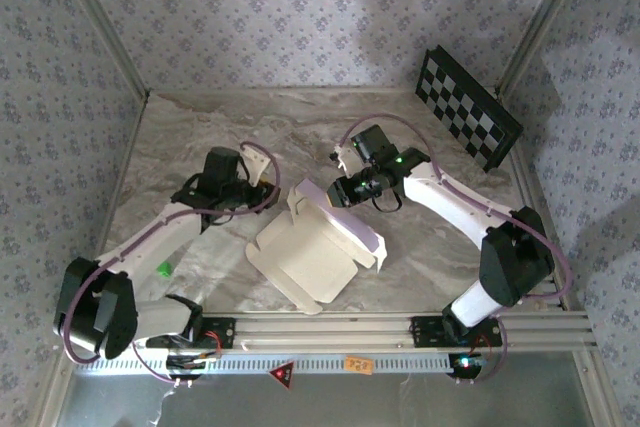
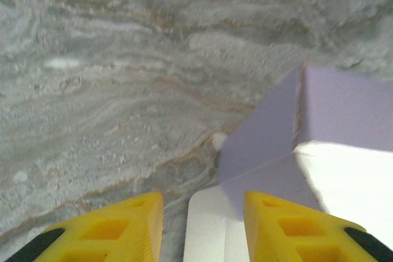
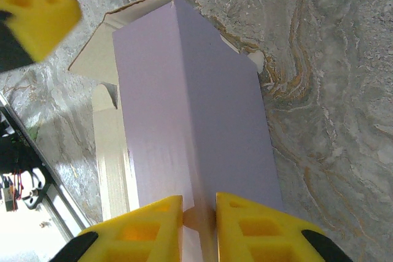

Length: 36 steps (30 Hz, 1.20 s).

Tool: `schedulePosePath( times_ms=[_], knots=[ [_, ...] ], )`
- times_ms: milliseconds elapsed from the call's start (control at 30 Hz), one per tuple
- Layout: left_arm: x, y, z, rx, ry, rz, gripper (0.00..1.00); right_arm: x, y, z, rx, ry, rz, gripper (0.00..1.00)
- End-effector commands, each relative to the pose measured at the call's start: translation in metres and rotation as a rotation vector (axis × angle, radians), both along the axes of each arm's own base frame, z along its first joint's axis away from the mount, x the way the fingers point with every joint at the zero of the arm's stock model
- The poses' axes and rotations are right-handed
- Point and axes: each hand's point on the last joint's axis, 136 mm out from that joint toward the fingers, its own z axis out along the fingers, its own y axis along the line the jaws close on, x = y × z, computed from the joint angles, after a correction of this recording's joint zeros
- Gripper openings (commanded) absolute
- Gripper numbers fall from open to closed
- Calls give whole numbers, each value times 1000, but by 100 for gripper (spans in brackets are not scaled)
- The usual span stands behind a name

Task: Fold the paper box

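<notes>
The paper box [image 1: 312, 259] lies half-formed at the table's middle, cream-white inside, with its far wall folded up to show the pale lilac outside [image 3: 184, 102]. My right gripper [image 1: 345, 190] reaches in from the right. In the right wrist view this gripper [image 3: 199, 210] is shut on the folded ridge of that lilac wall. My left gripper [image 1: 272, 197] sits at the box's far left corner. In the left wrist view the left gripper [image 2: 202, 200] is open, and a white flap [image 2: 215, 231] lies flat between the yellow fingers, untouched. The lilac corner [image 2: 276, 133] rises just beyond.
A black-and-white checkerboard panel [image 1: 468, 107] leans at the back right corner. Patterned walls enclose the marble table [image 1: 200, 137] on three sides. An aluminium rail [image 1: 380, 327] with both arm bases runs along the near edge. A small green mark [image 1: 165, 268] is near the left arm.
</notes>
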Motion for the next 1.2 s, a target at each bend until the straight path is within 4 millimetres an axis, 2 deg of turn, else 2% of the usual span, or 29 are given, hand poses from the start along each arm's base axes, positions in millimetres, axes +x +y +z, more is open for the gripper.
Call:
schedulePosePath(
  times_ms=[0,200,600,833,1167],
  knots=[
    [10,-5,3,-22,-109,-30,40,-7,-10,-9,-45,29,-22,21],
    [6,-24,-15,-86,-158,-141,40,-8,-9,-12,-49,40,-19,21],
    [-3,-49,-35,-112,-182,-340,39,-6,-3,-16,-42,54,-12,21],
    [2,-58,-47,-104,-164,-366,34,-5,-2,-20,-47,66,-7,21],
    [-5,-84,-58,-99,-144,-468,31,-4,-3,-22,-35,74,5,21]
  ],
)
